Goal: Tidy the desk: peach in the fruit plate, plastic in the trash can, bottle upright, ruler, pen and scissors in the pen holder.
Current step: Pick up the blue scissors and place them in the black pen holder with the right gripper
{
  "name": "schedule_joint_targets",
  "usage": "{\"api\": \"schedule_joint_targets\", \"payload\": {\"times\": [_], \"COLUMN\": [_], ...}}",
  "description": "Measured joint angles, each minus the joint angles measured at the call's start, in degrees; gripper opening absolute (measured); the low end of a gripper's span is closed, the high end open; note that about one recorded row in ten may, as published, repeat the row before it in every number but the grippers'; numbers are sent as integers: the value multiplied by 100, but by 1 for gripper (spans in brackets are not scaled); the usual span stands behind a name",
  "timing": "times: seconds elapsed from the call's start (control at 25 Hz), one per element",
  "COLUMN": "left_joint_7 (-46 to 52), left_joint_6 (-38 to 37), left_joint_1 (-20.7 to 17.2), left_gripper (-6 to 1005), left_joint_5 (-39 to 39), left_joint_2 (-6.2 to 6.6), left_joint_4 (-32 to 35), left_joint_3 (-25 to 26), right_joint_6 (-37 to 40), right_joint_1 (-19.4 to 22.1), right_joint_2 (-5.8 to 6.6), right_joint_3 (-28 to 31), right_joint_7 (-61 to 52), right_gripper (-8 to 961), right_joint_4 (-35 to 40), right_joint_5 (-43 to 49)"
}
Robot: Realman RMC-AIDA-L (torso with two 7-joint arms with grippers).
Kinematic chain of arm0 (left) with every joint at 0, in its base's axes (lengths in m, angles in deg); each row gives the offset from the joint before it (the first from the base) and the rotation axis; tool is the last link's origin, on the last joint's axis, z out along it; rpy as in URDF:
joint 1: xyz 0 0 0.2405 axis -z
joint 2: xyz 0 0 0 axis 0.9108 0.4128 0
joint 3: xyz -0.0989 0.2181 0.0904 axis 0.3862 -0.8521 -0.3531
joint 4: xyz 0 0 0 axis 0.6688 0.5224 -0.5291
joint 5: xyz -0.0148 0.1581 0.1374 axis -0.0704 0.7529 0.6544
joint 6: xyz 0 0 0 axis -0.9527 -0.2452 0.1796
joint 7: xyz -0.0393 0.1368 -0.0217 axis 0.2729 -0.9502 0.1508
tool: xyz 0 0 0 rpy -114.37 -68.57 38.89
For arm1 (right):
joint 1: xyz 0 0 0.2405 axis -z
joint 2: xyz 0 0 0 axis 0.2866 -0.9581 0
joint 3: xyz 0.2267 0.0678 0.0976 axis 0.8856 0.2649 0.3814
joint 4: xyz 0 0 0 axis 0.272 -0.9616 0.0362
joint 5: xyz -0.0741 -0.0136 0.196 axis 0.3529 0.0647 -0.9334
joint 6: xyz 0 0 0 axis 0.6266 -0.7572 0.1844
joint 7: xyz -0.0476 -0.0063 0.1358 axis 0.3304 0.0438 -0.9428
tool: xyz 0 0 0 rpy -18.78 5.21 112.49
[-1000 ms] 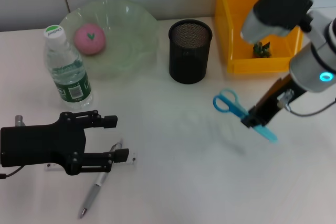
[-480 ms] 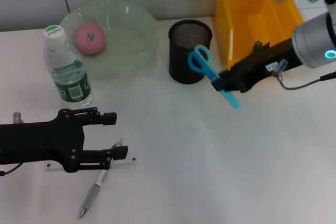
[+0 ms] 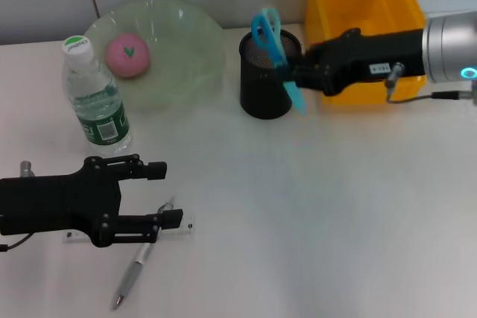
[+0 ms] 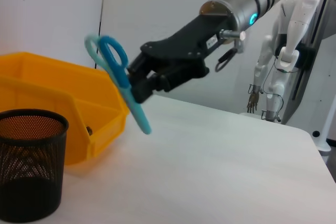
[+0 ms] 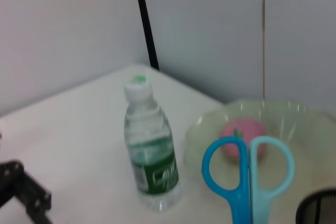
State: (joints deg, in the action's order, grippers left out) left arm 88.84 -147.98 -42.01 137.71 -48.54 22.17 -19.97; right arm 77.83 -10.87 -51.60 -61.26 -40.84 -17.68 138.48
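Note:
My right gripper [image 3: 292, 74] is shut on the blue scissors [image 3: 273, 51], holding them tilted over the rim of the black mesh pen holder [image 3: 269, 74], handles up. The left wrist view shows the same scissors [image 4: 118, 86] in that gripper [image 4: 140, 85] above the holder [image 4: 29, 163]. My left gripper [image 3: 168, 195] hovers open at the front left over the pen [image 3: 139, 260] and the clear ruler [image 3: 179, 230]. The pink peach [image 3: 127, 54] lies in the green fruit plate [image 3: 190, 39]. The bottle [image 3: 95, 98] stands upright. In the right wrist view the scissors [image 5: 248, 178], bottle [image 5: 152, 153] and peach [image 5: 244, 134] appear.
A yellow bin [image 3: 359, 24] stands at the back right, just behind my right arm, with a small dark item inside. The wall runs close behind the plate and bin.
My right gripper has carried the scissors up and left, from the table's right side to above the pen holder's rim. The left arm has stayed put.

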Motion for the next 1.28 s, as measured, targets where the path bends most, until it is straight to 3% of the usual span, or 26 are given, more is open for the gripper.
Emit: {"api": "schedule_joint_targets", "payload": {"times": [0.44, 0.68, 0.88, 1.28], "left_joint_7": [-1, 15, 54, 59], "left_joint_6": [34, 78, 99, 96], "left_joint_1": [49, 109, 129, 159], "left_gripper": [795, 795, 795, 794], "left_joint_5": [9, 8, 15, 15], "left_joint_2": [-18, -18, -18, -18], "left_joint_4": [-20, -29, -38, -34], "left_joint_3": [0, 0, 0, 0], "right_joint_6": [-1368, -1608, -1625, -1651], "right_joint_1": [-38, -18, -199, -876], "right_joint_2": [-3, -15, -17, -39], "right_joint_3": [9, 13, 1, 15], "right_joint_7": [2683, 4027, 5459, 6431], "right_gripper": [241, 244, 247, 252], "right_joint_4": [-1784, -2460, -3470, -4696], "right_joint_5": [-2490, -3836, -5128, -5432]}}
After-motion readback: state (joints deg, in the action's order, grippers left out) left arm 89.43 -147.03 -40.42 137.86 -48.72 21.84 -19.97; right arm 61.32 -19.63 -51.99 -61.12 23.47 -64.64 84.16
